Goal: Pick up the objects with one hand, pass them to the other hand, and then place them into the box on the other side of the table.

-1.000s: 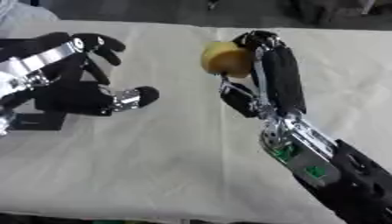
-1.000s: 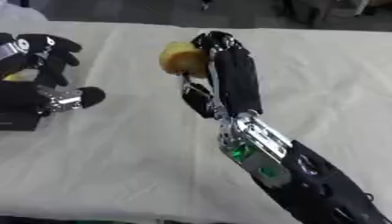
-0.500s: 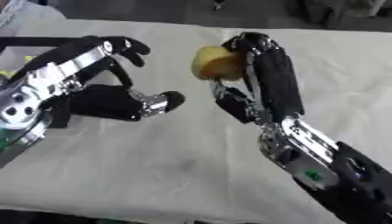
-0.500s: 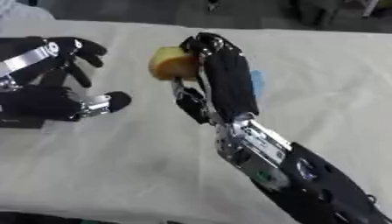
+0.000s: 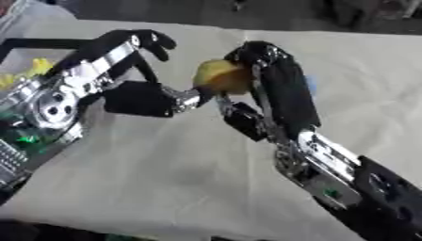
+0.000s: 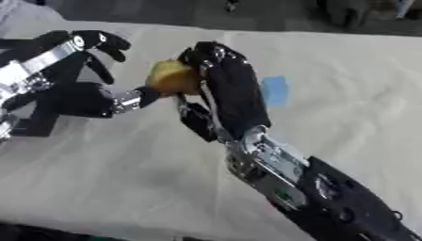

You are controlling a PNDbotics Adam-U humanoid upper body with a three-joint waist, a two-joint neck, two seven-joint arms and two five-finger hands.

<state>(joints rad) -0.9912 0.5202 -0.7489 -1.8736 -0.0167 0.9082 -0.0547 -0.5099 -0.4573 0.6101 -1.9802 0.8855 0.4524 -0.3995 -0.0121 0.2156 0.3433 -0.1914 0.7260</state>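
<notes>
The rounded yellow-tan object has a paler yellow top and a browner underside. The right hand around it is glossy black with a silver metal wrist; the left hand is black with silver links. The cloth-covered table is plain cream. A small flat patch is light blue.

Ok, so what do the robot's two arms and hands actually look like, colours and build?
The right hand has a glossy black shell over its back, and its forearm is bare silver metal with a small green spot, then a black casing. The left hand has black fingers on polished silver links and a round silver joint with dark holes; green parts show lower down that arm.
</notes>
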